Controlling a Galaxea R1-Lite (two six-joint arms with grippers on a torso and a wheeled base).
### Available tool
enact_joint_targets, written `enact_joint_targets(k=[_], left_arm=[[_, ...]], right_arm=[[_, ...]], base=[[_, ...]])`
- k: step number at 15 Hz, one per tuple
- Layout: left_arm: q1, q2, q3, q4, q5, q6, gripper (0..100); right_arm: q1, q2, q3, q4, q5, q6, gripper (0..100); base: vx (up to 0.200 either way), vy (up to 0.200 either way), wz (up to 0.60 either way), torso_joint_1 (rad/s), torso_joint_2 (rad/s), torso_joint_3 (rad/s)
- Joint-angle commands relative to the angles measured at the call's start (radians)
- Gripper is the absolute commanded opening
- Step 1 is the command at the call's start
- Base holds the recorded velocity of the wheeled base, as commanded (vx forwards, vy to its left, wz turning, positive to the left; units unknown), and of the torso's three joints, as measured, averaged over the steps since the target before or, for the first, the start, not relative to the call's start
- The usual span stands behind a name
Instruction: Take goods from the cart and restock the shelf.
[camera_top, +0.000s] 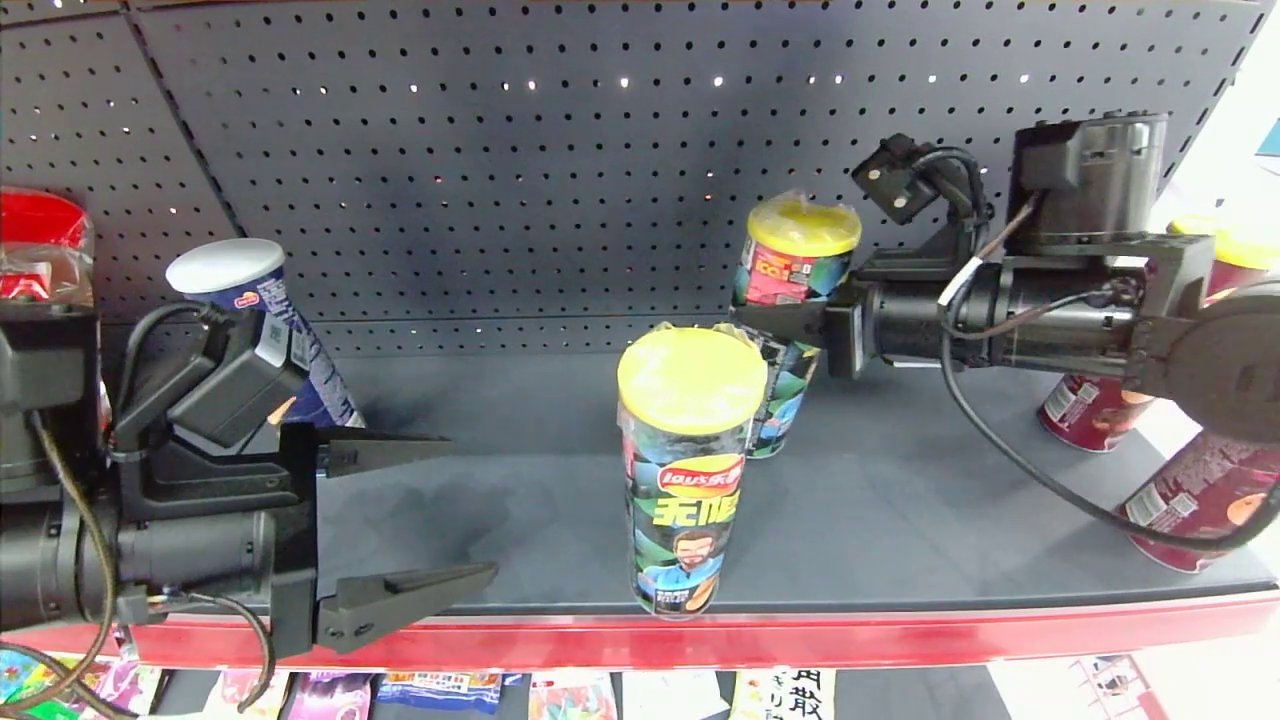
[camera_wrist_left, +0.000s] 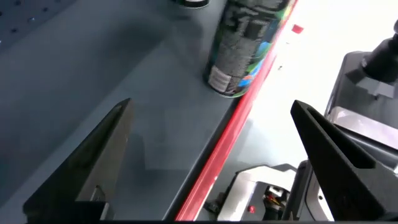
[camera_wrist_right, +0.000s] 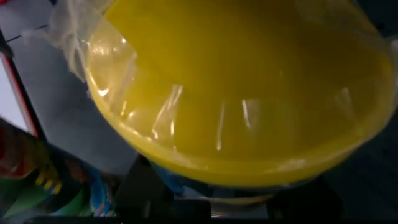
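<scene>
Lowest and closest in the head view, the left tool (camera_top: 470, 505) is seen with its two black fingers spread wide, held level over the front edge of the dark grey metal shelf (camera_top: 880, 510). One finger is placed over the shelf deck, the other along the red front lip (camera_top: 850, 635). Just beyond its fingertips, and apart from them, a tall cylindrical crisp can with a yellow plastic lid and a green-and-blue printed sleeve (camera_top: 685, 500) is stood upright near the lip.

Behind that can, toward the perforated dark back panel (camera_top: 600, 150), a second yellow-lidded can of the same print (camera_top: 795, 270) is pinched around its middle by the right tool (camera_top: 780, 322) and is tilted slightly. Whether its base touches the shelf cannot be told, since the front can covers part of it.

At the left end of the shelf a blue can with a white lid (camera_top: 240, 275) is stood upright. At the right end, dark red cans (camera_top: 1190, 500) are seen behind the right arm.
</scene>
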Motion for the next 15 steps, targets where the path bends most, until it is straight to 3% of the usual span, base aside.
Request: enact_joint_targets(k=[1, 15], left_arm=[[0.006, -0.015, 0.004, 0.000, 0.000, 0.000, 100], [0.006, -0.017, 0.030, 0.000, 0.003, -0.006, 100]], right_arm=[[0.009, 0.084, -0.050, -0.001, 0.003, -0.001, 0], [0.072, 0.118, -0.093, 0.003, 0.006, 0.007, 0]], base=[[0.000, 0.000, 0.00, 0.000, 0.00, 0.000], [0.000, 0.000, 0.00, 0.000, 0.00, 0.000]])
